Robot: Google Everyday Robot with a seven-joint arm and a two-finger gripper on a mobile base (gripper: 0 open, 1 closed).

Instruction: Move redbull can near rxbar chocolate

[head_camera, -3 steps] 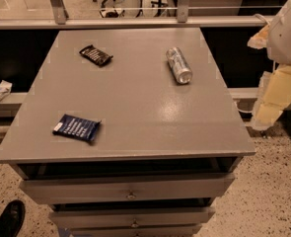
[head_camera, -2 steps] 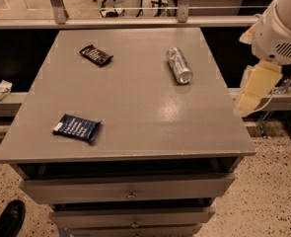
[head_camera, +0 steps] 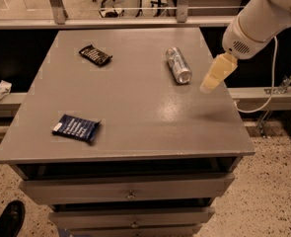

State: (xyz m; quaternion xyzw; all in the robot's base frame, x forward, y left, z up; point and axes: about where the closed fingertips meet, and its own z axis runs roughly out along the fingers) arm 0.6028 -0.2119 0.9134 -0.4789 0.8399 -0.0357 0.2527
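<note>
The redbull can (head_camera: 178, 65), slim and silver, lies on its side at the back right of the grey table (head_camera: 135, 107), its round top facing the front. The rxbar chocolate (head_camera: 95, 55), a small black bar, lies at the back left. My gripper (head_camera: 215, 74), with pale yellow fingers, hangs from the white arm (head_camera: 263, 19) above the table's right edge, just right of the can and not touching it. It holds nothing.
A dark blue packet with a white end (head_camera: 77, 128) lies at the front left of the table. Drawers (head_camera: 130, 194) are below the tabletop. A black shoe (head_camera: 7, 220) is on the floor at lower left. A rail runs behind the table.
The arm has swung left and down from beside the table's right edge, bringing the gripper over the right edge near the can. The can, bar and packet have not moved.
</note>
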